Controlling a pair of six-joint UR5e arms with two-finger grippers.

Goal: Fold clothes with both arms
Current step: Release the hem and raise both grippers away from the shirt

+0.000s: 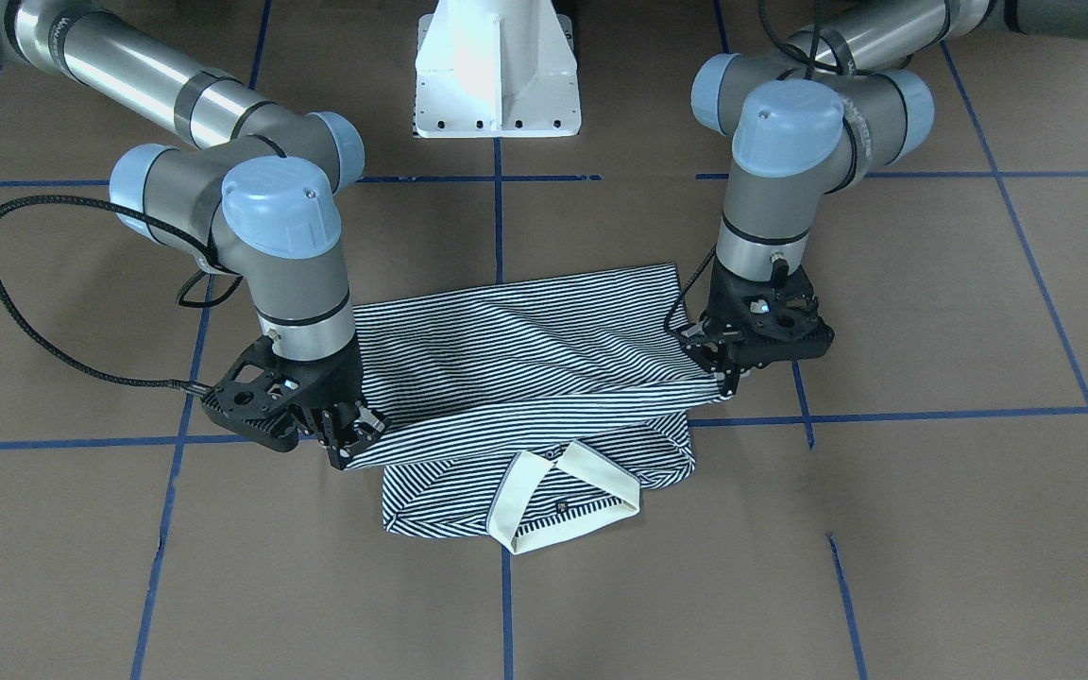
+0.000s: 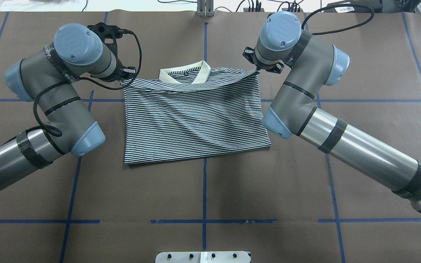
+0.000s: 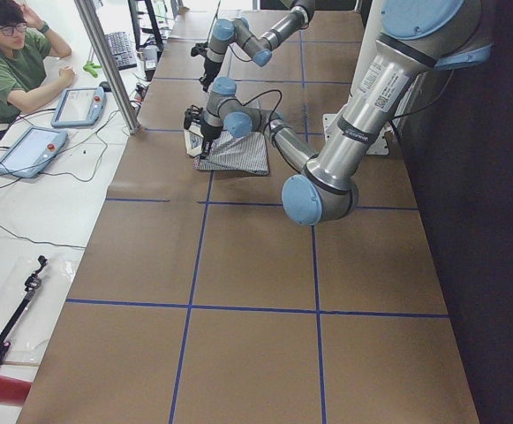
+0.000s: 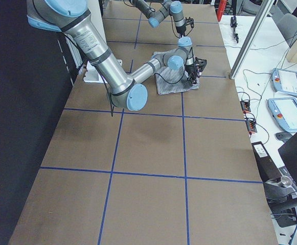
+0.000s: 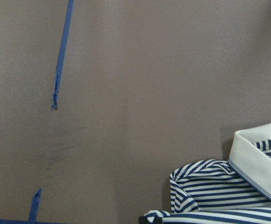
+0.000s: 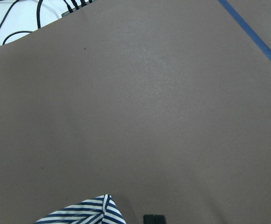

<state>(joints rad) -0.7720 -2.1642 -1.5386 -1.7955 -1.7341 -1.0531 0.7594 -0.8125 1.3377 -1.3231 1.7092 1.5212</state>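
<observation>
The table (image 2: pixel 203 190) is covered with brown paper and divided by blue tape lines (image 2: pixel 204 175). The left arm (image 2: pixel 60 109) and the right arm (image 2: pixel 305 109) both reach over it to its far side, one at each side of the polo shirt (image 2: pixel 192 117). The striped shirt lies in the middle of the table, folded in two layers. The upper layer is stretched between the two grippers and stands a little raised over the lower one near the collar. The left gripper (image 1: pixel 731 378) is closed on one corner of this upper edge, and the right gripper (image 1: pixel 348 442) is clamped on the other corner. The cream collar (image 1: pixel 591 472) lies flat on the table, on the side away from the robot. One dark button (image 1: pixel 561 507) shows between the collar's wings.
</observation>
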